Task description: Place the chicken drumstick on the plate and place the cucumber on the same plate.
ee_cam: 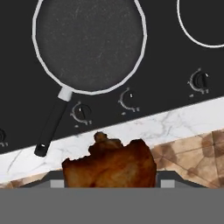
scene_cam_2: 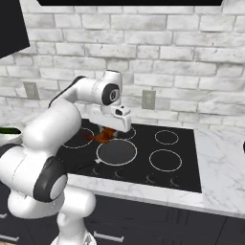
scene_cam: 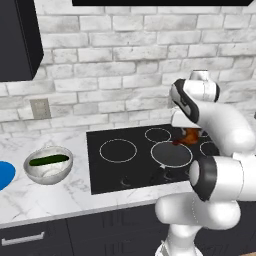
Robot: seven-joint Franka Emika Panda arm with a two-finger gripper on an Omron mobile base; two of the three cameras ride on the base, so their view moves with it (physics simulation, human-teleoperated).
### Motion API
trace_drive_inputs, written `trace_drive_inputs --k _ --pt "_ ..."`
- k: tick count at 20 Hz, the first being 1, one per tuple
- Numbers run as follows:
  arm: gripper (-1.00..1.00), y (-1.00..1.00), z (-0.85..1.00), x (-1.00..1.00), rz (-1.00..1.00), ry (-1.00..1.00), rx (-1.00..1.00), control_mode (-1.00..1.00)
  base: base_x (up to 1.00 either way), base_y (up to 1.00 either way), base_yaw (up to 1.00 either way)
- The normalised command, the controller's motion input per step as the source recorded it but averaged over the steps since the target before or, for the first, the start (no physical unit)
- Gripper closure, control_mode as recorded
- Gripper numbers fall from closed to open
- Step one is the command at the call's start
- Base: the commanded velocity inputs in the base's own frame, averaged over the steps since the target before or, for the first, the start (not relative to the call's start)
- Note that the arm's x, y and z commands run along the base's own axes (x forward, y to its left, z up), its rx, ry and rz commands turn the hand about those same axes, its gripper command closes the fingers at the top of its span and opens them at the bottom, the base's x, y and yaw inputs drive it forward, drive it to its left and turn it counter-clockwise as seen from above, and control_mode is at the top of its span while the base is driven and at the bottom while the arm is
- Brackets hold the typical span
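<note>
Clearly the marbled worktop (scene_cam: 45, 197) carries a black cooktop (scene_cam: 125, 170), with a dark frying pan (ee_cam: 89, 43) sitting on one burner. Left of the cooktop stands a grey-white bowl (scene_cam: 48, 172) with the cucumber (scene_cam: 49, 160) lying in it, and the blue plate (scene_cam: 5, 175) shows at the far left edge. Above the pan, the end effector (scene_cam_2: 109, 134) is closed partway onto the chicken drumstick (ee_cam: 109, 164), holding it clear of the cooktop.
</note>
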Motion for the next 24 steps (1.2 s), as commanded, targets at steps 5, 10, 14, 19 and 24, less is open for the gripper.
trace_drive_inputs --k 5,10,14,19,24 --pt "1.0 0.52 0.26 -0.38 0.04 -0.05 0.0 -1.0 0.0 0.0 0.0" --pt "1.0 0.51 0.26 -0.33 0.09 -0.17 0.0 -1.0 0.0 0.0 0.0" --pt "1.0 0.38 0.19 -0.24 0.13 -0.25 -0.01 -1.0 0.0 0.0 0.0" --pt "1.0 0.12 0.03 0.0 0.1 -0.18 0.0 -1.0 0.0 0.0 0.0" --pt "1.0 0.06 0.01 0.0 0.09 -0.13 0.0 -1.0 0.0 0.0 0.0"
